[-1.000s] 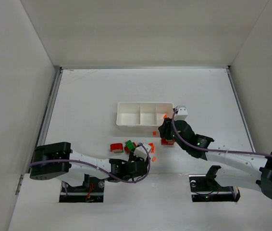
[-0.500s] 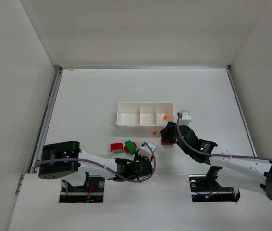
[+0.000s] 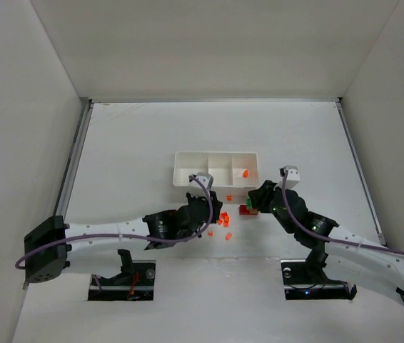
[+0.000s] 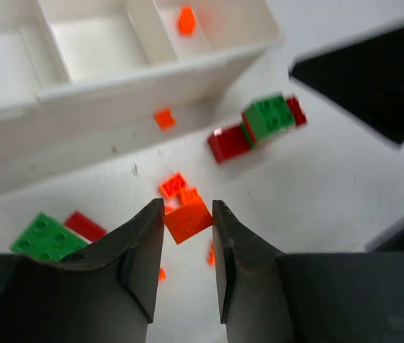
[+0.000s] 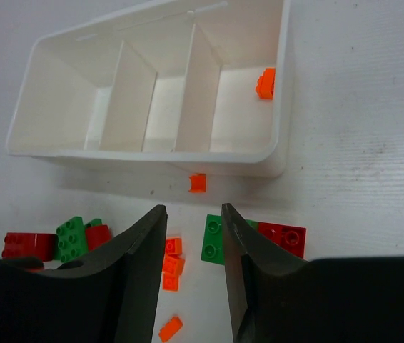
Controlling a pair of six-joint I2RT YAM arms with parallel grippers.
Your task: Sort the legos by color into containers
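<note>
Legos (image 3: 223,220) mostly loose on the worktop (image 3: 130,143) just in front of the tray (image 3: 188,184); one orange piece (image 3: 245,173) already in the right compartment. Right pincer (image 5: 193,209) partly open and empty above a green brick (image 5: 213,239). Left pincer (image 4: 188,211) moved up toward the tray, narrow on a second orange piece (image 4: 186,223), seemingly lifted. Hence orange sorting under way; red and green not yet binned, other two compartments bare.
</note>
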